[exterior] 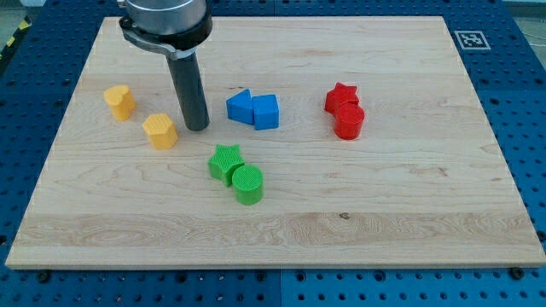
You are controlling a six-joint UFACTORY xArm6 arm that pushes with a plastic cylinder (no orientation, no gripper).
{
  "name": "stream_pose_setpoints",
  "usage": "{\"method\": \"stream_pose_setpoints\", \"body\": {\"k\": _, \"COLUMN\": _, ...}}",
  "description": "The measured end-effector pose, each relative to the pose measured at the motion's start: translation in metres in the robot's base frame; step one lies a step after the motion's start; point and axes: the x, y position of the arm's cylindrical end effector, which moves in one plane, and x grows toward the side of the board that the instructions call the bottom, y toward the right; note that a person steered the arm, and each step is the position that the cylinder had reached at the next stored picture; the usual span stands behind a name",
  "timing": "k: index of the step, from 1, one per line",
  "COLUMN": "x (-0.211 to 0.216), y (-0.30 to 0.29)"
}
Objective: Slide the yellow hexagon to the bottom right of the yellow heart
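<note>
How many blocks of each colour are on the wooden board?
Yellow: 2, the yellow heart and yellow hexagon
Blue: 2, blue triangle and blue pentagon-like block
Red: 2, red star and red cylinder
Green: 2, green star and green cylinder
Total: 8

My tip [198, 128] rests on the wooden surface [384, 213], just to the view's right of the yellow hexagon [159, 130]. Up and to the view's left of the hexagon, near it, is the yellow heart [119, 101]. Right of the hexagon come two touching blue blocks [254, 109], then a red star [341, 96] touching a red cylinder [349, 122]. Below-right of the hexagon, a green star [225, 161] touches a green cylinder [248, 184].
</note>
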Motion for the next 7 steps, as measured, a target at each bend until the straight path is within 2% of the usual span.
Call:
{"method": "stream_pose_setpoints", "body": {"k": 2, "x": 0.032, "y": -0.012}}
{"method": "stream_pose_setpoints", "body": {"k": 4, "x": 0.032, "y": -0.048}}
{"method": "stream_pose_setpoints", "body": {"k": 7, "x": 0.023, "y": -0.037}}
